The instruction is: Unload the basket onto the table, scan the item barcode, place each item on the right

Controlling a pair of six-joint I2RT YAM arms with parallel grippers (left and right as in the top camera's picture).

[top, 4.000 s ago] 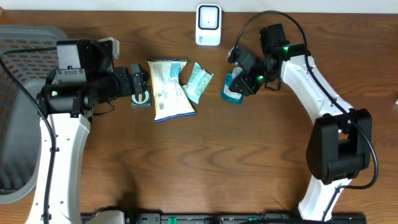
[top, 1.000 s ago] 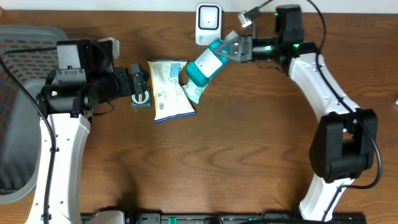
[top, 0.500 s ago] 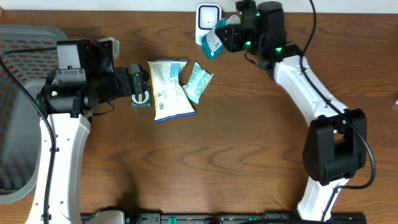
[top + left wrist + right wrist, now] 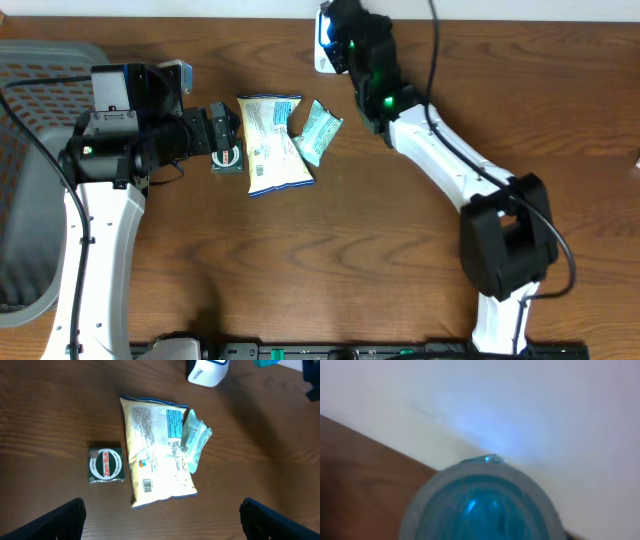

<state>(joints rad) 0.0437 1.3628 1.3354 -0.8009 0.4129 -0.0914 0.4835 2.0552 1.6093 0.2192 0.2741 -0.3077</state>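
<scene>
My right gripper (image 4: 338, 28) is shut on a teal bottle (image 4: 480, 507), whose rounded end fills the lower half of the right wrist view against a white surface. Overhead, the arm holds it over the white scanner (image 4: 324, 62) at the table's back edge and hides most of both. The scanner (image 4: 206, 371) also shows at the top of the left wrist view. My left gripper (image 4: 162, 525) stands open above a green Zam-Buk box (image 4: 105, 465), with nothing between its fingers.
A pale yellow snack bag (image 4: 272, 145) lies beside the box, with a small teal packet (image 4: 320, 130) leaning on its right edge. A grey basket with orange mesh (image 4: 30, 120) sits at the far left.
The right arm has lifted the teal bottle off the table and swung it left and back, until it is over the scanner. The left arm has not moved.
</scene>
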